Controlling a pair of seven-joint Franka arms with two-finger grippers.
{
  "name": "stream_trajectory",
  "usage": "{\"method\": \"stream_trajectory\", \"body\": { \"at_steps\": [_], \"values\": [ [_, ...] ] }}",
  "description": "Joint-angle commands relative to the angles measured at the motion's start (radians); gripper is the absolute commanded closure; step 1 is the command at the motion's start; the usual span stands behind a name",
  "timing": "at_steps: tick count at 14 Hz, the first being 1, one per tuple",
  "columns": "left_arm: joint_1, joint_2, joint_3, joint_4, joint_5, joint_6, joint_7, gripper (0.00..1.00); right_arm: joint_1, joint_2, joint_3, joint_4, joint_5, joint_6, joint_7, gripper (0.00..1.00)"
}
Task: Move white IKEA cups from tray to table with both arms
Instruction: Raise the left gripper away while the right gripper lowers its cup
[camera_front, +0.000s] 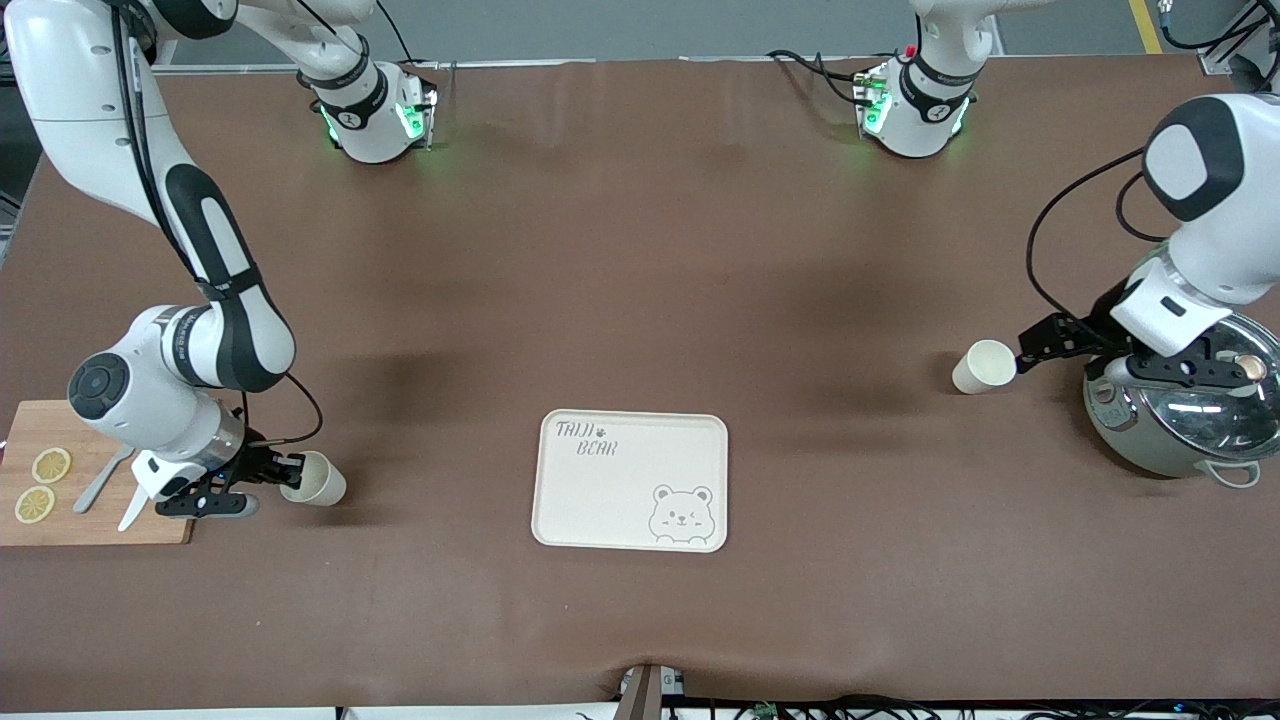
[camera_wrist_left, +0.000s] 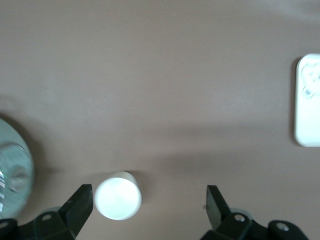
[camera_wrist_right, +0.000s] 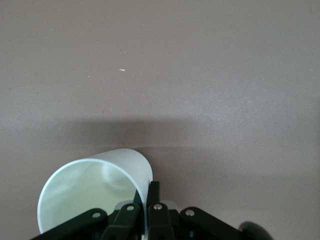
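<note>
On the table (camera_front: 640, 250), front view: the tray (camera_front: 631, 480) is empty. 1 white cup (camera_front: 983, 366) sits toward the left arm's end, well apart from the tray, just off the left gripper (camera_front: 1030, 350), whose fingers stand apart. The other cup (camera_front: 314, 479) is pinched at its rim by the right gripper (camera_front: 285, 472), toward the right arm's end.

Left wrist view: the cup (camera_wrist_left: 118, 196) stands upright, released.

Right wrist view: the held cup (camera_wrist_right: 92, 192) is upright, mouth toward the camera.

Judgement: final placing step – set the cup down, release.
</note>
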Motion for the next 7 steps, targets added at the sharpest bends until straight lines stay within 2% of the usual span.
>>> {"method": "stream_trajectory", "body": {
  "at_steps": [1, 3, 7],
  "values": [
    [0.002, -0.008, -0.059, 0.007, 0.027, -0.023, -0.178, 0.00, -0.008, -0.003, 0.009, -0.015, 0.003, 0.023, -0.016, 1.00],
    [0.003, -0.018, -0.085, 0.029, 0.071, -0.027, -0.178, 0.00, -0.009, 0.004, 0.009, -0.015, 0.003, 0.032, -0.016, 1.00],
    [0.009, -0.011, -0.096, 0.184, 0.086, -0.232, -0.175, 0.00, -0.008, 0.005, 0.009, -0.016, 0.003, 0.037, -0.016, 1.00]
  ]
}}
